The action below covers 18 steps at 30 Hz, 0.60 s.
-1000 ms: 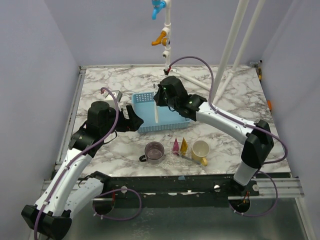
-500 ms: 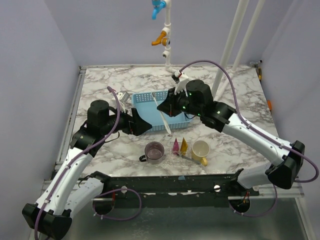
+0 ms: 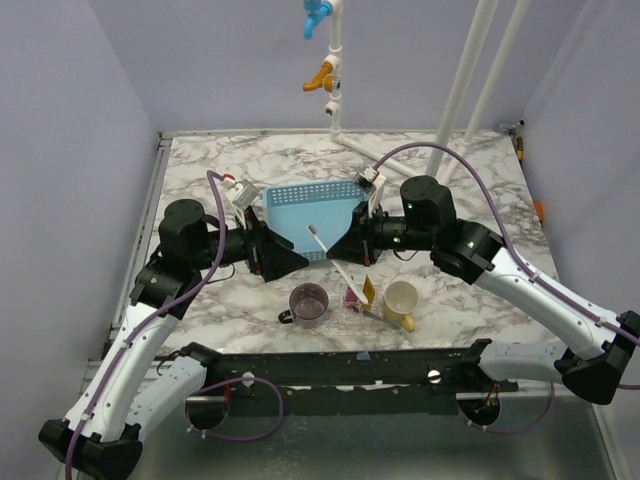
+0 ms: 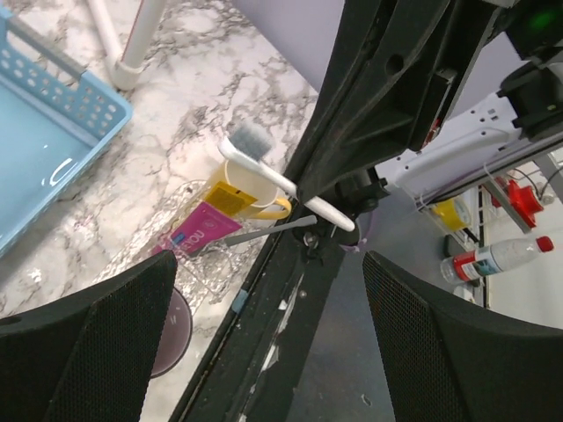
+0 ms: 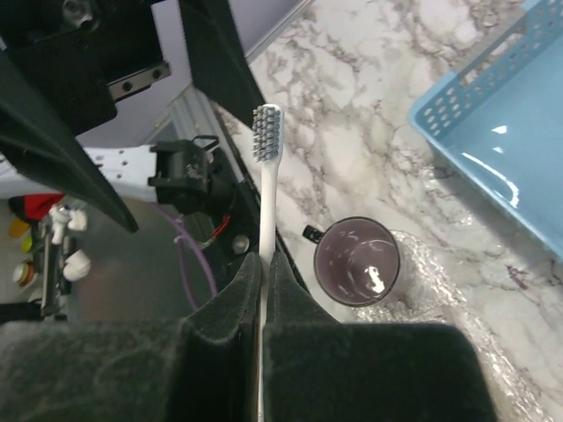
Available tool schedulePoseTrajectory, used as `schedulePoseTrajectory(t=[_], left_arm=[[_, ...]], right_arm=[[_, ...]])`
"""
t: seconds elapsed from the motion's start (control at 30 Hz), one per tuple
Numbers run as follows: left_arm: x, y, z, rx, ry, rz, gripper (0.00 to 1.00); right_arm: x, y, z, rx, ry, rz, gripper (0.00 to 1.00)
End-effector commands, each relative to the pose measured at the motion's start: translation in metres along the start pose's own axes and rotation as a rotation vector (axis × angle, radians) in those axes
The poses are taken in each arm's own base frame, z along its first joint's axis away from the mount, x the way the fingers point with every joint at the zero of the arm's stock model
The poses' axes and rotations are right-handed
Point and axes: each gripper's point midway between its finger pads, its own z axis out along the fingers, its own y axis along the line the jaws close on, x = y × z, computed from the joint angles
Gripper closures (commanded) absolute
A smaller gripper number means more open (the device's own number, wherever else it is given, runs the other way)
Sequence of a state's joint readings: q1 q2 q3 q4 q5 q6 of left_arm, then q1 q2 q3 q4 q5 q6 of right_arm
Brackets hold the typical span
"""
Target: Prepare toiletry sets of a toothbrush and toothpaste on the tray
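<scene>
My right gripper [image 3: 336,254] [image 5: 264,272] is shut on the handle of a white toothbrush [image 3: 320,243] [image 5: 266,167], held in the air in front of the basket with its bristled head up and to the left. My left gripper [image 3: 298,260] [image 4: 273,352] hangs open just left of it, with nothing between its fingers. The toothbrush [image 4: 277,178] shows ahead of the left jaws. Below lies the clear tray [image 3: 346,318] [image 4: 201,264] with the pink toothpaste [image 3: 351,292] [image 4: 204,227], the yellow toothpaste [image 3: 368,289] [image 4: 227,199] and a grey toothbrush [image 4: 268,230].
A light-blue mesh basket [image 3: 300,205] [image 5: 493,141] stands behind the grippers. A purple mug [image 3: 309,302] [image 5: 356,261] sits left of the tray and a yellow mug [image 3: 402,300] right of it. The table's front edge and a black rail run just beyond them.
The right arm has carried the white toothbrush from over the basket up and forward toward the tray. The left gripper has swung right to face it, still open.
</scene>
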State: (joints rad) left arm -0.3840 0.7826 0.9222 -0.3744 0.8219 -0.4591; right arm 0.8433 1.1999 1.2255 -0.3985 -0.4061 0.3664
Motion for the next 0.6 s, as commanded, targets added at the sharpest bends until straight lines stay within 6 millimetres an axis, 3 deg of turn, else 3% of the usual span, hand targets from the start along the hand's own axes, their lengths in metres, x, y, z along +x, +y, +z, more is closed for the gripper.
schedulePoseTrajectory(t=[0.0,0.17,0.37,0.57], left_arm=[[-0.012,-0.033,-0.002,0.153,0.003,0.046,0.14],[-0.015,-0.046,-0.003,0.223,0.026,0.045,0.14],[-0.016,-0.071,-0.01,0.369,0.064,0.054,0.17],[-0.015,-0.079,-0.014,0.41,0.082,0.047,0.25]], right_arm=[[0.015,0.036,-0.017,-0.187,0.057,0.013,1.0],[0.021,0.058,-0.028,-0.309,0.068,0.027,1.0],[0.025,0.07,-0.033,-0.384,0.083,0.042,1.0],[0.019,0.078,-0.032,-0.441,0.059,0.052,1.0]])
